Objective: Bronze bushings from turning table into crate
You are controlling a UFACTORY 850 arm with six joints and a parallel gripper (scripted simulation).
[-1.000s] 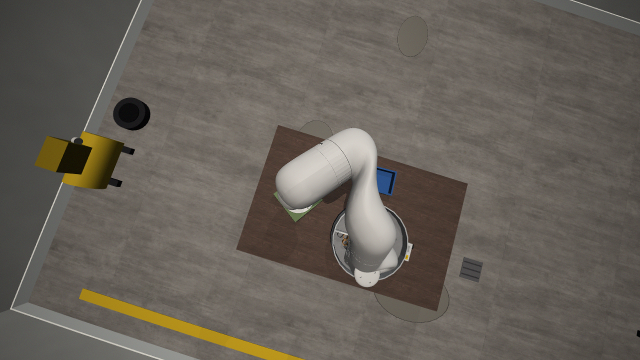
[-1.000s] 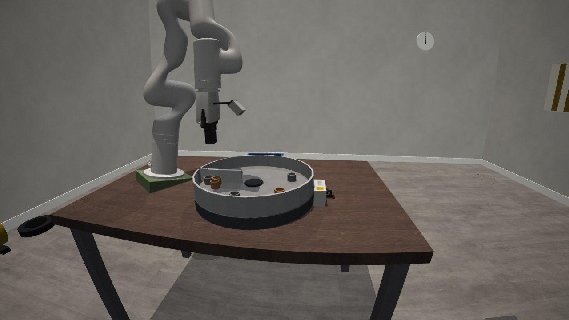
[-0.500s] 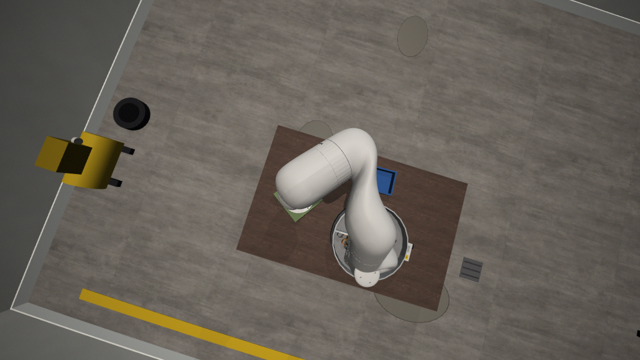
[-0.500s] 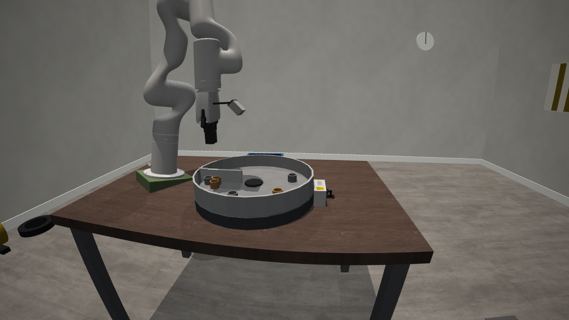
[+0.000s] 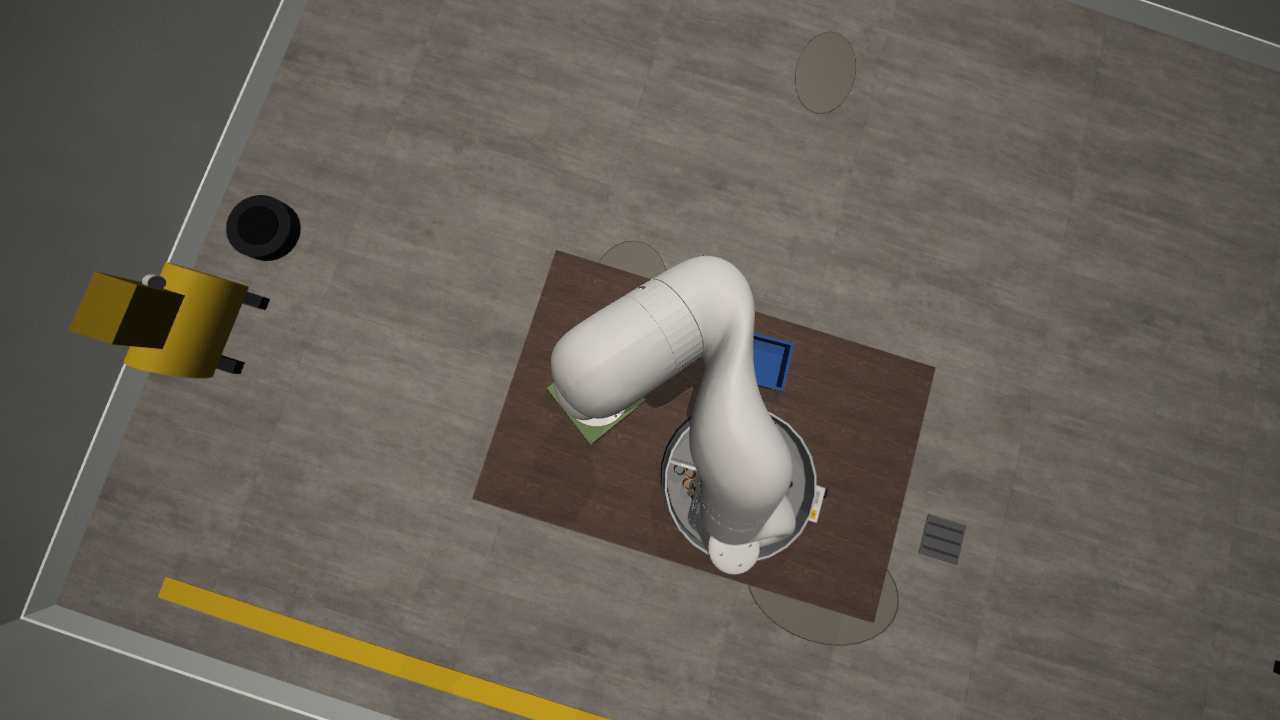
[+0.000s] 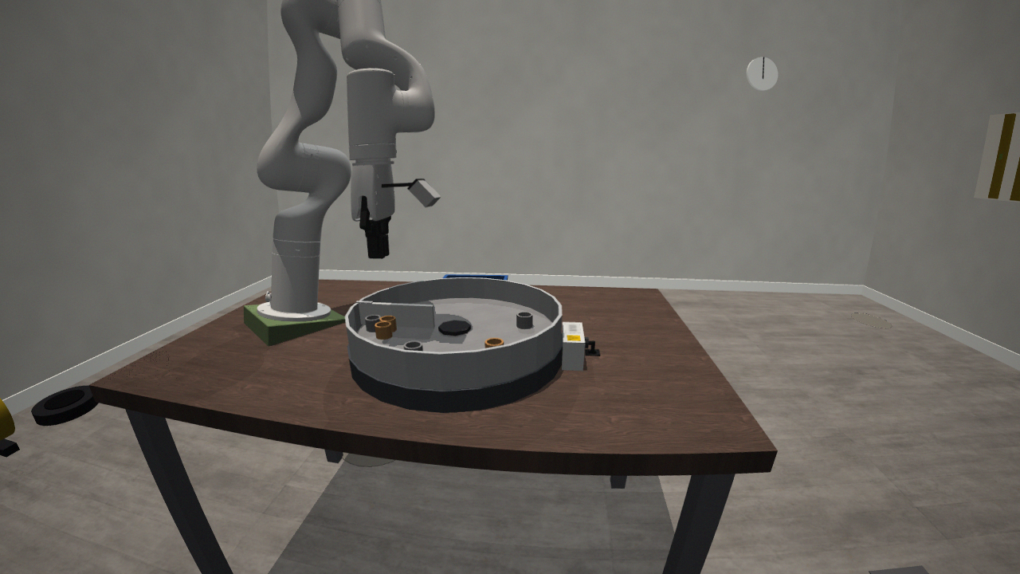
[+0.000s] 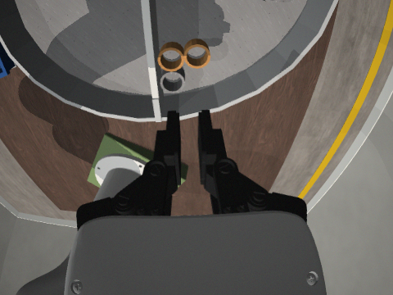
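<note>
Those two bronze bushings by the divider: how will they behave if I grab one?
The two bronze bushings are short, rigid-looking rings standing on end, so probably stable rather than prone to rolling. They touch each other and sit close to a steel bushing and the divider, so the fingers may nudge a neighbour.

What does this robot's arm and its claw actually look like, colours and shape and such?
The arm is smooth, rounded and off-white, like fat tubes joined by curved elbows, on a round white foot bolted to a green plate. The gripper has two slim black fingers on a grey housing with small screws. A small grey box sticks out sideways on a thin black rod.
</note>
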